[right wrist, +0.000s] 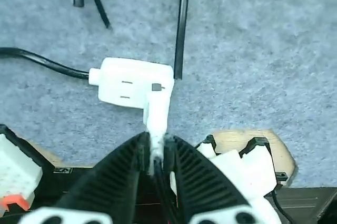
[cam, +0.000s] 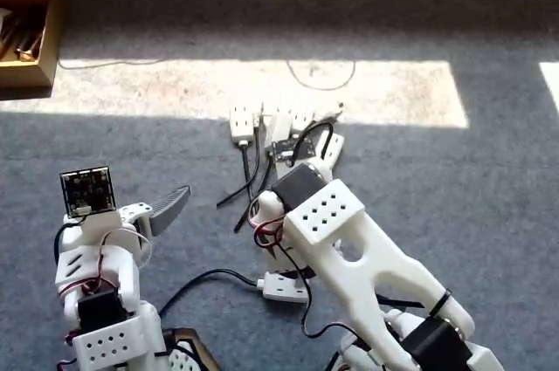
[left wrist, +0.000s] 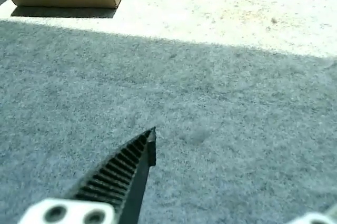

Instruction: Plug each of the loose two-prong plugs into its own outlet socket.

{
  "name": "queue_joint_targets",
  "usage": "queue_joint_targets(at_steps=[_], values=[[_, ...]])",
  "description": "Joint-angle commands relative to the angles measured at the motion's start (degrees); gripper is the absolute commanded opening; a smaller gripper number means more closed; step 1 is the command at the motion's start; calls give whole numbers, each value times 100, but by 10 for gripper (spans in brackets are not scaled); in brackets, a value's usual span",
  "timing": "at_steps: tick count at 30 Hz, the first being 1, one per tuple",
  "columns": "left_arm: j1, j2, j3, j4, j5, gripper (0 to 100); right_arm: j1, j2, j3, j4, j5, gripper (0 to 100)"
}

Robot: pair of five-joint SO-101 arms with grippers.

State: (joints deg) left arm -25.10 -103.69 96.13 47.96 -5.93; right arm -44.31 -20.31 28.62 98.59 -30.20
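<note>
Open carpet before left hand; cords crowd outlets.

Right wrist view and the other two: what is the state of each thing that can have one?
Left jaws: open, empty.
Right jaws: shut on the plug.
Plug: held, its end touching the near socket block; prongs in or not, unclear.
Near socket block: two visible slots empty, black cord attached.
Far sockets: on the carpet; filled or not, unclear.

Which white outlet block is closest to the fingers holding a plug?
The lone outlet block nearest the arms' bases; the held plug touches it, the others cluster farther away.
</note>
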Motion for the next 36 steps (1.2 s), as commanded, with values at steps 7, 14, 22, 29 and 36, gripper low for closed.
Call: queue_joint_targets(at_steps=[7, 14, 22, 29, 36], values=[[48, -66, 101, -62, 0, 527, 40, -22, 198, 215, -26, 5], [48, -66, 101, -62, 0, 527, 31, 136, 215, -22, -62, 5], [40, -66, 101, -53, 0, 527, -251, 1068, 110, -31, -9, 5], [48, -66, 101, -53, 0, 527, -303, 1077, -409, 13, -9, 5], [48, -66, 101, -53, 0, 527, -699, 857, -637, 22, 0, 5]])
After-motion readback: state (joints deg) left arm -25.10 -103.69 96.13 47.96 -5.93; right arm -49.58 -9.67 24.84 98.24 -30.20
